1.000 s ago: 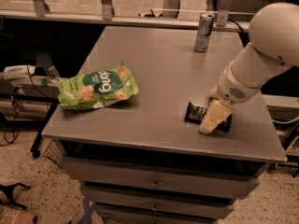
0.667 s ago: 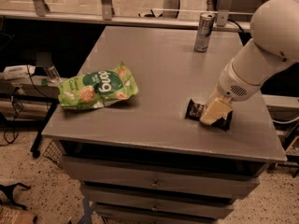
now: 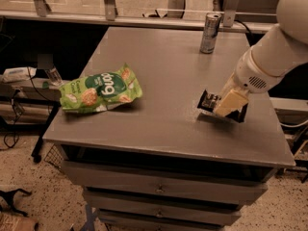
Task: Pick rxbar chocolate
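Note:
The rxbar chocolate [image 3: 209, 101] is a small black-wrapped bar at the right side of the grey table [image 3: 159, 66]. It is tilted, with its left end raised off the tabletop and a shadow under it. My gripper [image 3: 227, 107] is shut on the bar's right part, and a pale finger [image 3: 232, 101] lies across it. The white arm [image 3: 269, 57] comes down from the upper right and hides part of the bar.
A green snack bag [image 3: 101, 91] lies at the table's left front. A slim silver can [image 3: 210, 32] stands at the back, right of centre. Drawers [image 3: 159, 189] are under the tabletop. Cables and clutter sit on the floor to the left.
The gripper has closed on the bar and risen a little. The bar, which lay flat on the table, is now tilted and lifted. The bag and can have not moved.

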You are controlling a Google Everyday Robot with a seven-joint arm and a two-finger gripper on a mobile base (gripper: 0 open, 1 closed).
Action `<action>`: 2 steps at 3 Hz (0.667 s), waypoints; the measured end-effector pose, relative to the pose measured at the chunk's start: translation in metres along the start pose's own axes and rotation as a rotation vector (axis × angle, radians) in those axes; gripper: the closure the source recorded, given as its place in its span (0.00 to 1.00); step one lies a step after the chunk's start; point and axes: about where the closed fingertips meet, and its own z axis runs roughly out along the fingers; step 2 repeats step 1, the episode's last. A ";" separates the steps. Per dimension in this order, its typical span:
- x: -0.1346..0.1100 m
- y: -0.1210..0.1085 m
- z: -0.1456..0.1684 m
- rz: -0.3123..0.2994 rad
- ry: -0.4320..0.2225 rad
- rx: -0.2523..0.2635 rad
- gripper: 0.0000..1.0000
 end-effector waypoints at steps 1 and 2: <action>-0.007 -0.016 -0.041 -0.021 -0.060 0.093 1.00; -0.007 -0.016 -0.041 -0.021 -0.060 0.093 1.00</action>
